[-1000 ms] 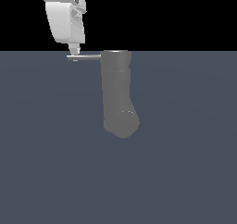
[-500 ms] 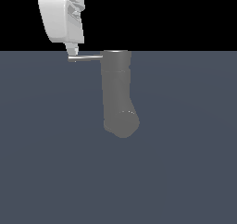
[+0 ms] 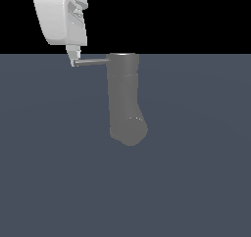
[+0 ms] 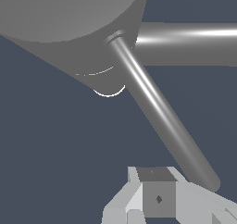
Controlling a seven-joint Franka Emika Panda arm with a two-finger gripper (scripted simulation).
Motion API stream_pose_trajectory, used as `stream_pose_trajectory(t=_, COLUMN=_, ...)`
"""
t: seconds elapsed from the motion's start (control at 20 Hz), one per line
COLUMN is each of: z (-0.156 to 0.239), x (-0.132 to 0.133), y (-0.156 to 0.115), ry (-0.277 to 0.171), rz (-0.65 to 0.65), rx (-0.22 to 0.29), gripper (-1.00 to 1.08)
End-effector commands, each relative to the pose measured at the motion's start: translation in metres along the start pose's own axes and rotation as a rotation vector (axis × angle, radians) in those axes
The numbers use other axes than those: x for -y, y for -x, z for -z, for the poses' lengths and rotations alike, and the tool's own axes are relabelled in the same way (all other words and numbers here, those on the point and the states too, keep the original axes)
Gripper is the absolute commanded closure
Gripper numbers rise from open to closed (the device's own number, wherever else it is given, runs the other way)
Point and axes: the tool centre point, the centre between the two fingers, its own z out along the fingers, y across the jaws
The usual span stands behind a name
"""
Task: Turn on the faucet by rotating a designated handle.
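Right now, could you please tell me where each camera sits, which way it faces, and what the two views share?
Exterior view: off the arm, facing the upright faucet side-on; the white gripper comes down at the handle tip on that view's left.
Wrist view: on the wrist, close, looking along the handle toward the faucet; a gripper fingertip shows.
Shared: faucet, handle and gripper; whether the gripper is open or shut cannot be told.

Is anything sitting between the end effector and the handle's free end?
Nothing: in both views the end effector sits right at the handle tip; contact cannot be confirmed.
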Motion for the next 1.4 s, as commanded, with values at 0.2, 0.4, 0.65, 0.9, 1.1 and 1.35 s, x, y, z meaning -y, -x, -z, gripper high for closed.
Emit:
stream_pose_trajectory(t=0.2, z=0.0, x=-0.017, y=-0.02, ry=0.005, rz=-0.006, rx=-0.002, gripper=1.08)
stream_pose_trajectory(t=0.4, z=0.0, x=-0.028, y=-0.031, ry=0.005, rz=-0.007, rx=-0.002, gripper=1.08)
stream_pose_trajectory(t=0.65, z=0.0, x=-0.041, y=-0.045, ry=0.006, rz=-0.008, rx=-0.002, gripper=1.08)
stream_pose_trajectory(t=0.9, z=0.0, x=-0.054, y=-0.059, ry=0.008, rz=-0.009, rx=-0.001, gripper=1.08)
stream_pose_trajectory(t=1.1, z=0.001, x=-0.065, y=-0.071, ry=0.008, rz=-0.01, rx=-0.001, gripper=1.08)
stream_pose_trajectory(t=1.35, z=0.001, x=-0.066, y=-0.072, ry=0.006, rz=0.006, rx=-0.003, gripper=1.08)
